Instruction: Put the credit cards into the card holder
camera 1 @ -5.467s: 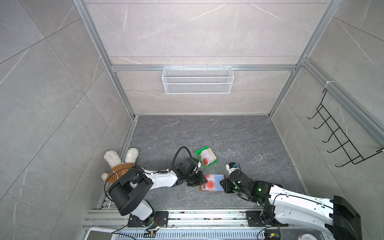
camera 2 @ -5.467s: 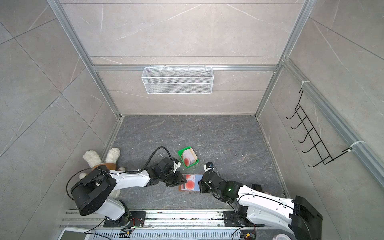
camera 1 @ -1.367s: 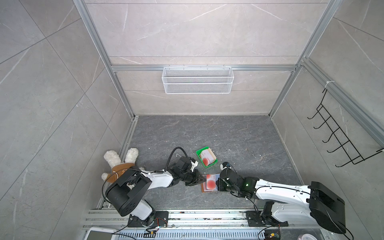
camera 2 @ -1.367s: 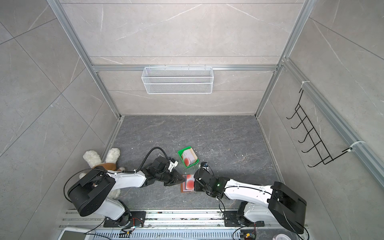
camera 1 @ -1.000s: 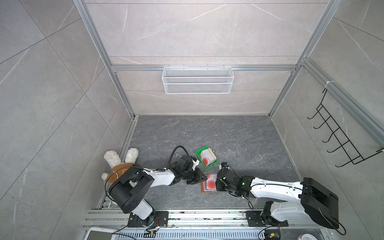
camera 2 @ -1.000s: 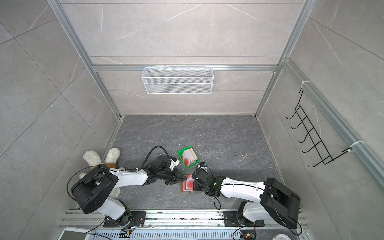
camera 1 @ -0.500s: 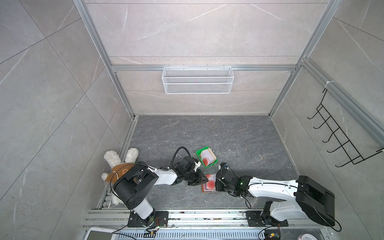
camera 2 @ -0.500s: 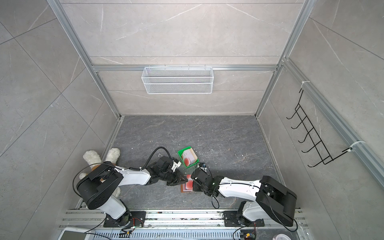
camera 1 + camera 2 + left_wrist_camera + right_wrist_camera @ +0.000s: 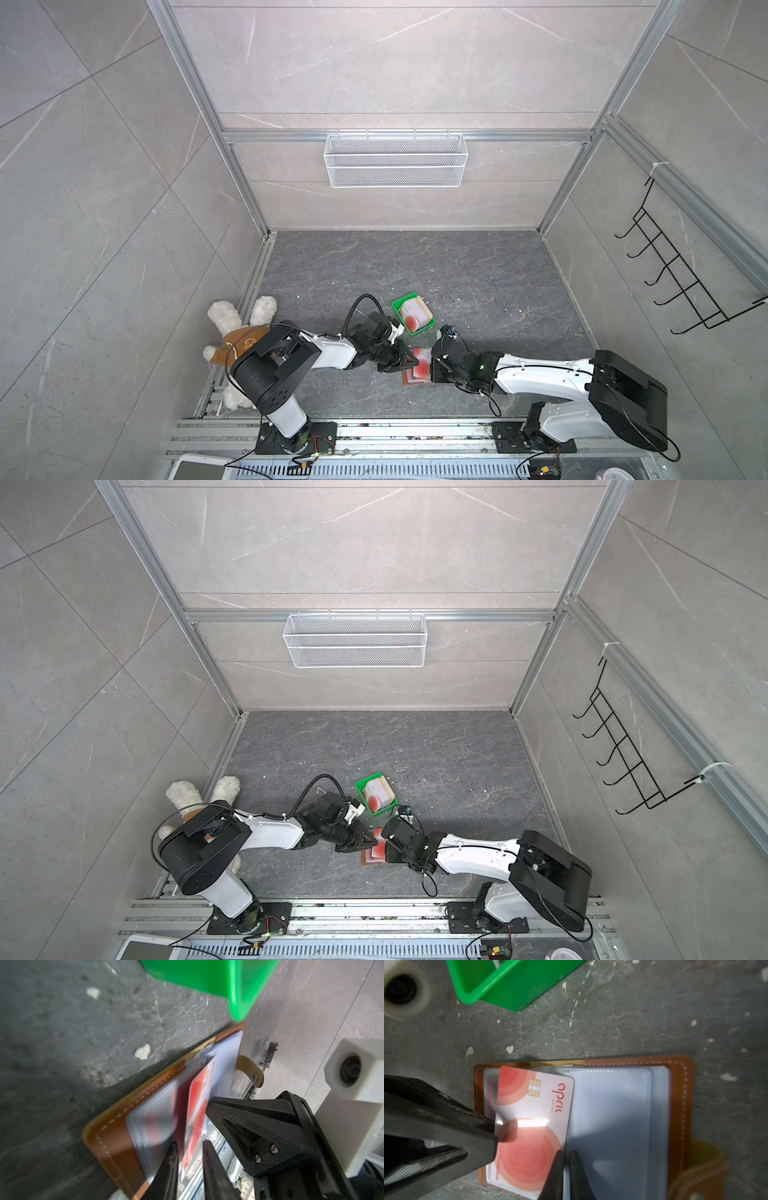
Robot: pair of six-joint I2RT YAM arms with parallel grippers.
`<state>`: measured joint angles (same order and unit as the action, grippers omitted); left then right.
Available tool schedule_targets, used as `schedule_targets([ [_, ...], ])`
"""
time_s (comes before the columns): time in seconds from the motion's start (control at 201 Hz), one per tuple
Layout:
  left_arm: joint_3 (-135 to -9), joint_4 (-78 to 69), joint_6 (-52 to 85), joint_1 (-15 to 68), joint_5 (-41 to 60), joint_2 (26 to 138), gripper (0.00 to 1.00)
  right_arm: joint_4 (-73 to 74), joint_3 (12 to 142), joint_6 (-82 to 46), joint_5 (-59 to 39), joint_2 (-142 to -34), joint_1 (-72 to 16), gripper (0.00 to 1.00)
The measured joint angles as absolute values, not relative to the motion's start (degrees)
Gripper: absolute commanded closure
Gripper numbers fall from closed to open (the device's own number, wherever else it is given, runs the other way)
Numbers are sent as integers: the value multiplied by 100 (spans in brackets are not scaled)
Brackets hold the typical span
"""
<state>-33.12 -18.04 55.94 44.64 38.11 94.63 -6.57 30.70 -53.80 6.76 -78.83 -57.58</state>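
Insertion in hand: right claw (image 9: 190, 1159) clamps credit card (image 9: 533, 1126) over open card holder (image 9: 679, 1105), left claw (image 9: 566, 1159) slightly open, apparently at edge of card; next move needs a square slide into the sleeve.

Low in a top view, the left arm (image 9: 332, 353) and the right arm (image 9: 540, 372) share glossy white link shells, black joints and bulky black shoulder housings (image 9: 270, 368). A black cable (image 9: 358, 302) loops above the left arm, and a small green light (image 9: 482, 366) glows on the right one. The left gripper (image 9: 190, 1145) has slim black fingers (image 9: 170, 1167). The right gripper (image 9: 565, 1152) is black too. At the lower right of the left wrist view, its triangular finger (image 9: 249, 1122) carries two silver screws (image 9: 274, 1148), beside a white hexagonal camera housing (image 9: 351, 1072).
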Motion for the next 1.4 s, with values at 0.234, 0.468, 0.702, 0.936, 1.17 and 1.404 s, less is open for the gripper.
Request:
schedule_targets([
  [0.234, -3332, -1855, 5704, 4473, 3817, 9509, 90, -635, 3039, -5380, 692, -7863, -5758, 89],
  [0.468, -3330, -2095, 5793, 4501, 3802, 9509, 100, -628, 2930, -5380, 707, -7697, -5758, 88],
  [0.702, -3002, -2206, 5898, 4584, 3479, 9164, 100, -666, 2908, -5345, 530, -7376, -5708, 81],
  [0.936, -2880, -2108, 6034, 4775, 2985, 8674, 100, -847, 2908, -5092, 287, -7035, -5354, 78],
  [1.17, -2845, -1925, 6285, 5083, 2386, 8429, 100, -1225, 2886, -4766, 14, -6733, -4847, 78],
  [1.404, -2836, -1896, 6622, 5354, 1935, 8368, 100, -1417, 2681, -4556, -139, -6740, -4633, 80],
])
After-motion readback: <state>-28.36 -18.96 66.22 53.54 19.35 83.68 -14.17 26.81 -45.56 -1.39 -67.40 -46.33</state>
